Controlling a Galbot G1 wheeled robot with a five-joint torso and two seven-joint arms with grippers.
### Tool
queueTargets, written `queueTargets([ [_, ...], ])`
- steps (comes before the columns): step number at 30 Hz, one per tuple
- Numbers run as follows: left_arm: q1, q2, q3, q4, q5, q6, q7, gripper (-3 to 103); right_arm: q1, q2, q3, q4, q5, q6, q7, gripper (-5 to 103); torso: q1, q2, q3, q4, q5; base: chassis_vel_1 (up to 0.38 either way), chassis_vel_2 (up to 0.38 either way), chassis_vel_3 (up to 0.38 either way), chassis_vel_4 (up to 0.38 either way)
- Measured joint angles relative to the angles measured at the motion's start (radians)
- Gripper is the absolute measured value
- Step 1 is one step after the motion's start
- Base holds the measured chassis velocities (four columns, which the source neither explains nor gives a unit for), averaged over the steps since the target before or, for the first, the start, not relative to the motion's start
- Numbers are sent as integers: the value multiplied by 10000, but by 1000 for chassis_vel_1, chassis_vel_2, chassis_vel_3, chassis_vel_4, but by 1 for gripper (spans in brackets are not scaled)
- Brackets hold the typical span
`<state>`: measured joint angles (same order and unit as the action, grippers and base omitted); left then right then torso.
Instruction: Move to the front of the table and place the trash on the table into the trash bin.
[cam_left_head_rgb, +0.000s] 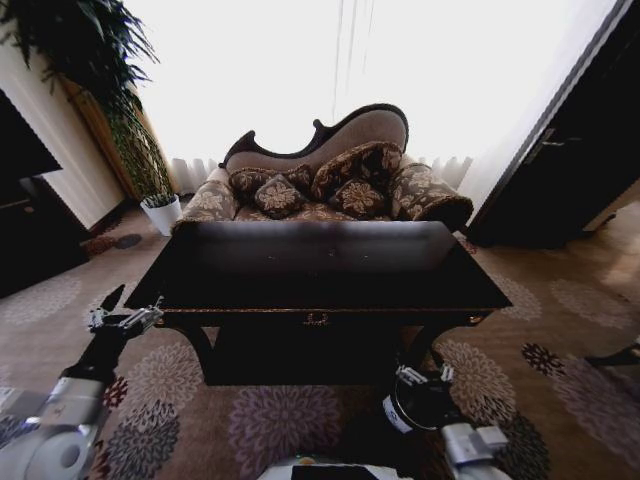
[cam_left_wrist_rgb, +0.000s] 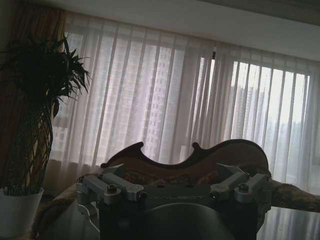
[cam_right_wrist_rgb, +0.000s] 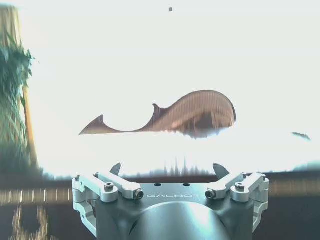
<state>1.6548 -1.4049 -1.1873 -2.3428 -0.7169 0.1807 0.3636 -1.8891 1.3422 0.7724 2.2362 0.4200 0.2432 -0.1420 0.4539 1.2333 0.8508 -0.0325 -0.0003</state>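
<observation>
Head view: dark glossy worktop (cam_left_head_rgb: 330, 262) dead ahead, gold ornament at front-edge centre, curved legs, lower shelf in shadow. Top surface reads bare and dark, no litter made out on it. Patterned sofa (cam_left_head_rgb: 330, 180) with cushions just behind far edge, bright curtained window beyond. Potted plant in white pot (cam_left_head_rgb: 160, 212) off the far-left corner, on the floor. Left gripper (cam_left_head_rgb: 122, 318) raised just outside the front-left corner, above top level, fingers spread apart, nothing held. Right gripper (cam_left_head_rgb: 425, 377) low by the front-right leg, directly over the black trash bin (cam_left_head_rgb: 410, 408) standing on the floral carpet; white label visible on bin side. Fingers there spread apart.

Left wrist view: left gripper (cam_left_wrist_rgb: 174, 172) body in foreground, finger links splayed wide, empty. Sofa back (cam_left_wrist_rgb: 200, 160) ahead, sheer curtains (cam_left_wrist_rgb: 165, 95) behind, plant (cam_left_wrist_rgb: 35, 100) and white pot off to the side. Glossy worktop (cam_left_wrist_rgb: 290, 222) surface at frame bottom.

Right wrist view: right gripper (cam_right_wrist_rgb: 170, 172) links splayed outward, open, nothing between. Sofa back (cam_right_wrist_rgb: 190, 112) silhouetted against blown-out window.
</observation>
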Motion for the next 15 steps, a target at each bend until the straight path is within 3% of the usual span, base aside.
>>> queueTargets([
  [5, 145, -4, -74, -125, -81, -43, -8, 100, 351, -189, 504, 889, 789, -347, 405, 100, 0, 0, 0, -1, 0, 0, 0, 0, 0],
  [15, 649, -206, 38, -523, 167, -71, 67, 100, 1445, -1121, 744, 565, 1817, -735, 818, 100, 0, -1, 1, 0, 3, 0, 0, 0, 0],
])
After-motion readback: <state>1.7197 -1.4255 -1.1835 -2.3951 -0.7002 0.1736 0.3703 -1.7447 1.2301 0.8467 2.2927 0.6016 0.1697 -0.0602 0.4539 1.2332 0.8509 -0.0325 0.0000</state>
